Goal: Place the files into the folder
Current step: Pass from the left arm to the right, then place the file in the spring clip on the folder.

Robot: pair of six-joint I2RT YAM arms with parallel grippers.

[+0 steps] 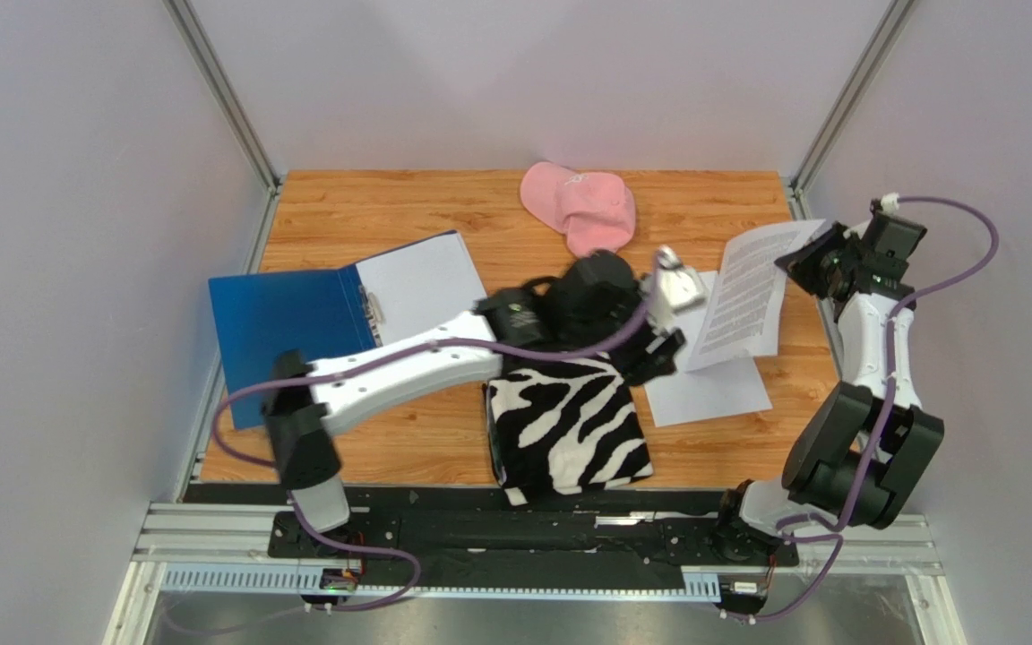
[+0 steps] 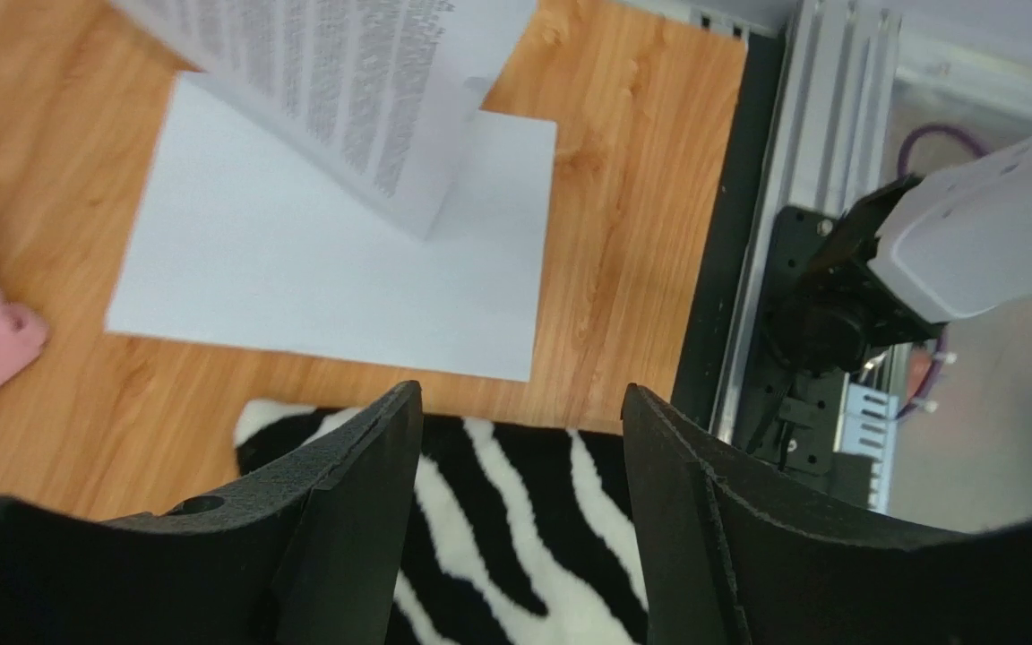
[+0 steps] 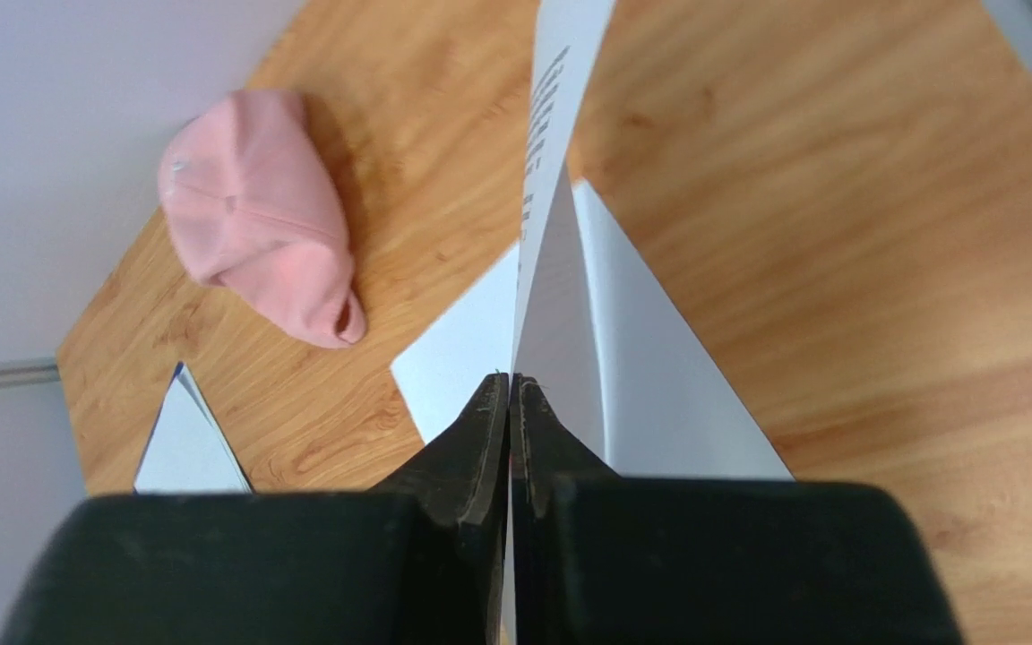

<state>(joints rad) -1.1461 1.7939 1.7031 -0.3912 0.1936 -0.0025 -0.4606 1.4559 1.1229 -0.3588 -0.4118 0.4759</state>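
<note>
The right gripper (image 1: 801, 260) is clenched on the edge of a printed sheet (image 1: 750, 289), its two fingers pressed flat together with the paper between them in the right wrist view (image 3: 511, 390). The sheet rises edge-on from the fingertips toward the top of that frame (image 3: 555, 161). In the overhead view it hangs tilted at right of centre, lifted off the table (image 1: 387, 202), with its far right corner at the gripper and its lower end over a blank sheet (image 1: 710, 383). That blank sheet lies flat on the wood just below and left of the printed one. The left wrist view shows the blank sheet (image 2: 333, 255) under the printed sheet's free corner (image 2: 347, 81). The left gripper (image 1: 656, 352) hangs just left of both sheets, touching neither. Its fingers are spread wide with nothing between them (image 2: 519, 417), above the upper edge of a striped cloth (image 2: 508, 538), which lies at lower centre of the overhead view (image 1: 569, 430). The folder (image 1: 286, 323) lies open at the left of the table, well apart from both grippers, its blue cover to the left and a white page (image 1: 421, 282) on its right half. A pink cap (image 1: 579, 204) sits at the top centre of the table, beyond the left wrist.
</note>
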